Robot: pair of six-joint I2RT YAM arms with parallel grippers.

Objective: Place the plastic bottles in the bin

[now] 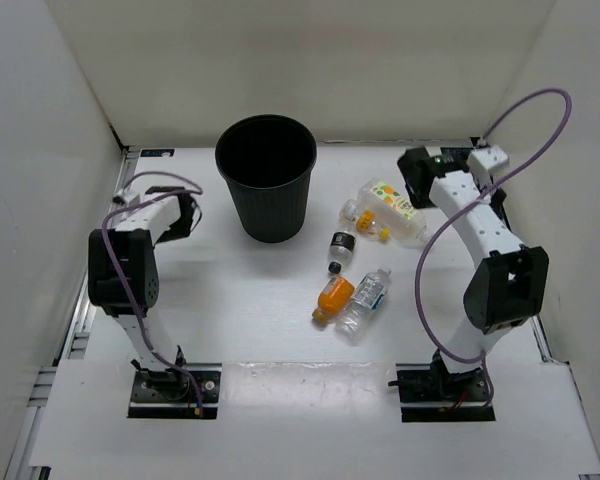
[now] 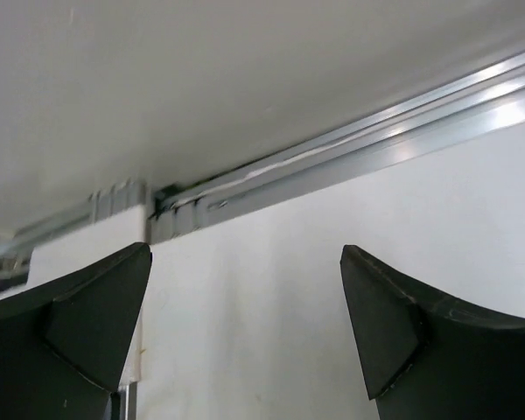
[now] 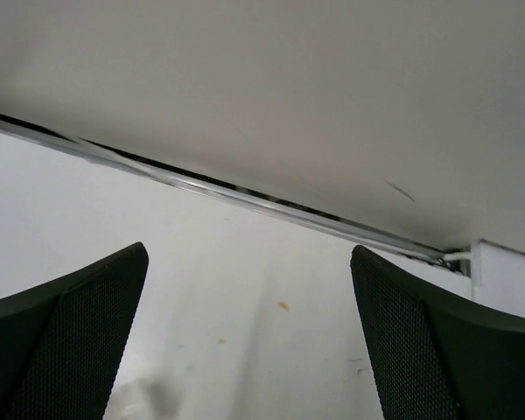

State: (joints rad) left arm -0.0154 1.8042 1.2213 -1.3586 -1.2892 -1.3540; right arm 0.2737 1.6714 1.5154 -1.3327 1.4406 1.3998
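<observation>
The black ribbed bin (image 1: 272,212) stands upright at the back centre-left of the table. Five bottles lie to its right: the fruit-print one (image 1: 396,209), the small yellow-capped one (image 1: 364,221), the black-capped one (image 1: 340,248), the orange one (image 1: 333,298) and the clear water one with blue label (image 1: 367,299). My left gripper (image 1: 185,216) (image 2: 245,262) is open and empty, left of the bin, facing the table edge. My right gripper (image 1: 417,176) (image 3: 248,258) is open and empty, to the right of the fruit-print bottle. No bottle shows in either wrist view.
White walls enclose the white table (image 1: 230,300) on the left, back and right. A metal rail (image 2: 350,144) runs along the table edge ahead of the left gripper, and another rail (image 3: 245,197) ahead of the right. A purple cable (image 1: 540,110) loops above the right arm.
</observation>
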